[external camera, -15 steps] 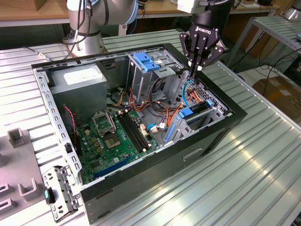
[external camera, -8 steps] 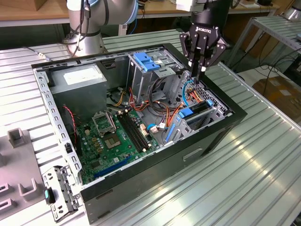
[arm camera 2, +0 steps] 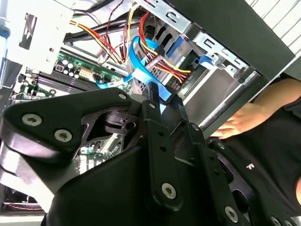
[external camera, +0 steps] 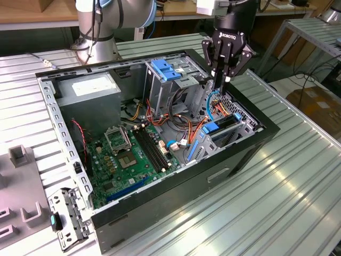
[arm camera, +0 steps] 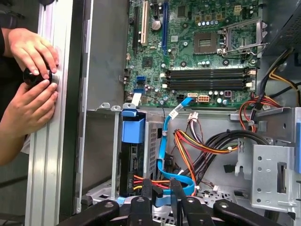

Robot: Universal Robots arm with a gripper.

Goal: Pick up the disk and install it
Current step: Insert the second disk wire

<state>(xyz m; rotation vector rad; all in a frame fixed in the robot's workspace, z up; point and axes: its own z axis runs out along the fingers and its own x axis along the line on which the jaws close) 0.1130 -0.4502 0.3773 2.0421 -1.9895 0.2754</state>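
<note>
The disk sits on edge in the lower drive bay of the open computer case point(external camera: 53, 122), at the exterior view's right. Its blue carrier rail point(external camera: 213, 128) shows at the bay mouth. In the first wrist view the disk point(arm camera: 127, 165) is a dark slab under a blue carrier tab point(arm camera: 133, 129). My gripper point(external camera: 224, 77) hangs just above that bay, over the blue data cable point(arm camera: 162, 141). In both wrist views its fingers point(arm camera: 146, 188) stand a narrow gap apart with nothing between them. The gripper point(arm camera 2: 164, 96) is clear of the disk.
A person's hands point(arm camera: 28, 84) rest on the table rail beside the case, and one hand point(arm camera 2: 240, 122) shows past the case wall. Bundled power wires point(arm camera: 202, 146) lie near the bay. A tall cage with a blue latch point(external camera: 166, 69) and a grey power supply point(external camera: 88, 90) stand behind.
</note>
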